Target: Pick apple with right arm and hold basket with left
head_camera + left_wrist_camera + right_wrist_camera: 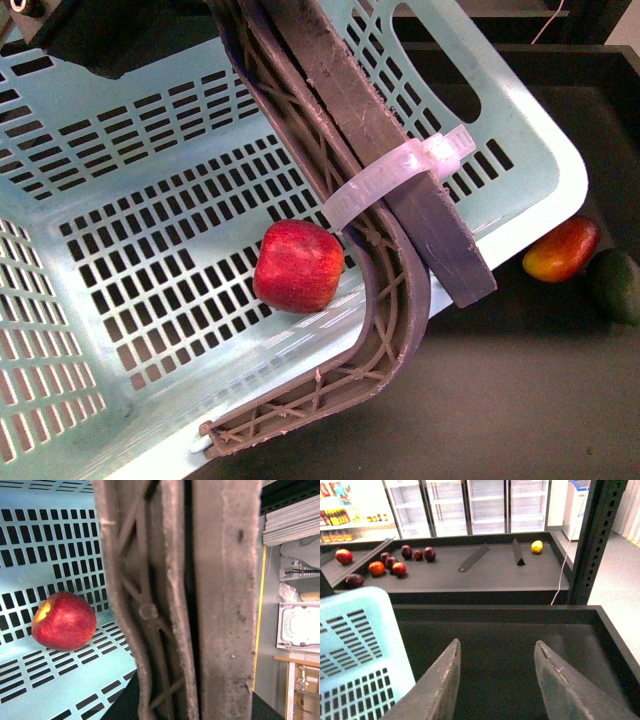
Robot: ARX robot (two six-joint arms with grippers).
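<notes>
The red apple (pixel 298 265) lies inside the aqua basket (pixel 150 160), on its slotted floor beside the brown ribbed handle (pixel 400 300). A white zip tie (pixel 400 170) binds the handle to a dark flat bar. In the left wrist view the apple (pixel 64 621) shows its pale stem patch. My left gripper is shut on the basket's handle (pixel 165 610), which fills that view and hides the fingers. My right gripper (pixel 498 642) is open and empty over a dark bin, beside the basket's corner (pixel 350 625).
A red-and-yellow mango-like fruit (pixel 561 249) and a dark green fruit (pixel 614 285) lie on the dark surface right of the basket. Beyond the bin wall (pixel 495 611) a shelf holds red fruits (pixel 385 562) and a yellow one (pixel 536 546). A metal post (pixel 592 540) stands nearby.
</notes>
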